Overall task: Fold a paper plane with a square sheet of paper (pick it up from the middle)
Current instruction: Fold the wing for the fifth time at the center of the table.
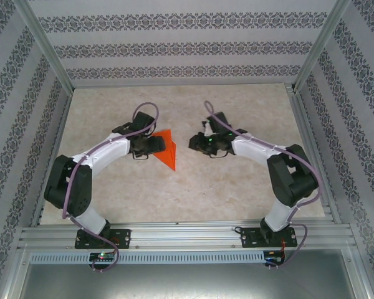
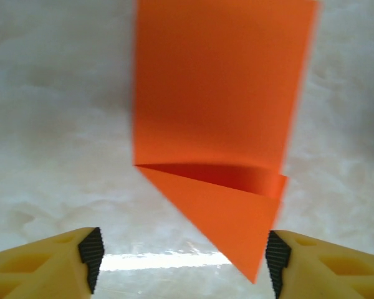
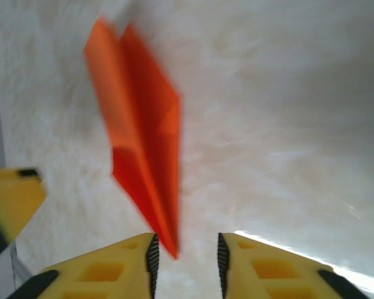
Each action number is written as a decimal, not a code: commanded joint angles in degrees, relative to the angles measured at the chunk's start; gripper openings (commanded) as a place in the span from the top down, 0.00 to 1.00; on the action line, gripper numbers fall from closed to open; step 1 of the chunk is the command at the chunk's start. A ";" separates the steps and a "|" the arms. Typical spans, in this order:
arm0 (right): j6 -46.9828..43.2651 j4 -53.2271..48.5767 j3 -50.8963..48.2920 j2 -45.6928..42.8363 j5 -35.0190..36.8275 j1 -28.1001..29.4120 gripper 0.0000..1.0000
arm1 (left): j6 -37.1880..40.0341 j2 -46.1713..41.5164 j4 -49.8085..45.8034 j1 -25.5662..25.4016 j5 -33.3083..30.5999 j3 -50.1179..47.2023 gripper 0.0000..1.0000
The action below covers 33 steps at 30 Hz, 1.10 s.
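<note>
Beige table point(image 1: 237, 187) bears one paper plane point(image 1: 169, 153) between two released grippers, left gripper point(image 2: 184, 254) and right gripper point(image 3: 186, 260).

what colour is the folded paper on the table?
The paper is plain bright orange-red with no markings. It shows best in the left wrist view.

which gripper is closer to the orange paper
The left gripper: from above, its tip overlaps the orange paper, while the right gripper sits apart from it, with bare table between.
</note>
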 commanded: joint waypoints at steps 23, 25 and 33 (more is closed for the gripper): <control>-6.66 -5.70 12.69 17.06 -1.17 8.90 0.85 | -7.11 -3.70 9.72 5.37 7.38 -8.63 0.44; -7.21 -5.97 12.43 17.32 -1.94 8.11 0.85 | -7.11 -3.24 10.04 5.39 7.96 -8.42 0.44; -9.80 -7.30 11.44 18.18 -4.18 5.84 0.85 | -7.48 -1.86 12.70 5.42 11.92 -8.61 0.47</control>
